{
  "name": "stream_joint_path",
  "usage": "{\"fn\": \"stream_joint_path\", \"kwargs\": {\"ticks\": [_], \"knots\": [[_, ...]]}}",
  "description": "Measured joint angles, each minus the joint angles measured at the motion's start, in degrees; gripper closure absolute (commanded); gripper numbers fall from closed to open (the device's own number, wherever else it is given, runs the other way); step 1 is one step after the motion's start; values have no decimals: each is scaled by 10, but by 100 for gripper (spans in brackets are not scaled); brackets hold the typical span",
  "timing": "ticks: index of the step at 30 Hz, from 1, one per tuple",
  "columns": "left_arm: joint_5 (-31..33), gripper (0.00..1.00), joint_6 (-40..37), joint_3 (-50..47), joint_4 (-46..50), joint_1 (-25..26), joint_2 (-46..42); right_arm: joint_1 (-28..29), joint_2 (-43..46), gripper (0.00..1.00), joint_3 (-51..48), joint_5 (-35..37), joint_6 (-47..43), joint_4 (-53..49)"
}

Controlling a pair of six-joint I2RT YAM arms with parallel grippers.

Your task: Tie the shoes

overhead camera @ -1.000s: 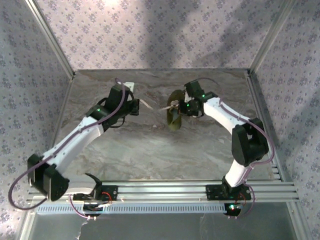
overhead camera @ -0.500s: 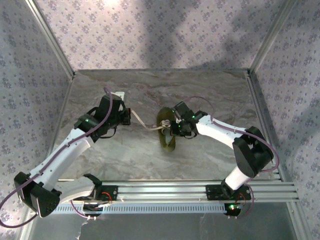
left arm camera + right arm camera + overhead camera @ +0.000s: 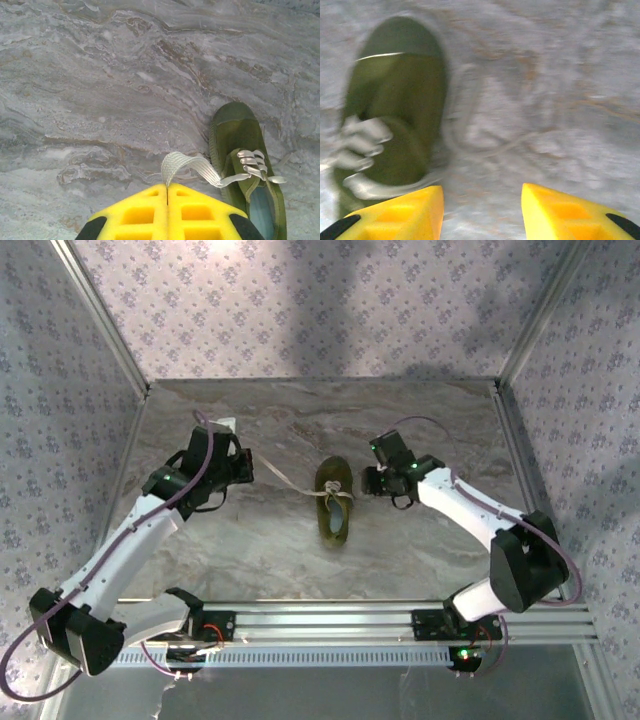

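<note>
Shoe lace [image 3: 187, 164]: clamped in our left gripper [image 3: 167, 186], drawn leftward, probably to cinch the knot [image 3: 337, 491].
Right gripper [image 3: 482, 192]: jaws apart, empty, just right of the shoe [image 3: 333, 522], free to take the other end.
Shoe: mid-tabletop [image 3: 300, 570], toe away from us.

White-shelled left arm [image 3: 130, 540] and right arm [image 3: 465, 503], black joint housings [image 3: 525, 558], green status lights [image 3: 375, 448], thin purple cables [image 3: 418, 420], yellow grid-moulded finger pads [image 3: 405, 210].
</note>
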State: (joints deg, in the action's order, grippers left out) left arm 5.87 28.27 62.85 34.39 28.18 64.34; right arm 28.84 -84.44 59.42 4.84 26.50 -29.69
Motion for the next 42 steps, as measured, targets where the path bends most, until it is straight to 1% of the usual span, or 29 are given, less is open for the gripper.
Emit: {"fn": "stream_joint_path", "kwargs": {"ticks": [2, 3, 5, 9, 15, 22, 33, 36, 38, 42], "knots": [[-6, 100, 3, 6, -5, -8, 8, -17, -12, 58, 0, 18, 11, -14], [-9, 100, 3, 9, -8, -12, 14, -20, -21, 57, 2, 30, 25, -26], [-12, 100, 3, 13, -14, -16, 22, -17, -40, 53, 7, 43, 64, -45], [-18, 100, 3, 15, -16, -18, 31, -1, -74, 51, 10, 60, 151, -51], [-26, 100, 5, 15, -16, -26, 32, 9, -133, 54, 41, 71, 237, -47], [-37, 100, 10, 15, -16, -44, 31, 9, -202, 54, 86, 72, 269, -35], [-51, 100, 10, 9, -16, -46, 27, 3, -242, 56, 104, 68, 275, -23], [-53, 100, 12, 6, -16, -46, 27, 3, -245, 60, 109, 68, 276, -28], [-55, 100, 14, 5, -16, -46, 27, 2, -246, 66, 109, 68, 277, -32], [-55, 100, 14, 5, -16, -46, 27, -4, -245, 82, 107, 69, 282, -41]]}}
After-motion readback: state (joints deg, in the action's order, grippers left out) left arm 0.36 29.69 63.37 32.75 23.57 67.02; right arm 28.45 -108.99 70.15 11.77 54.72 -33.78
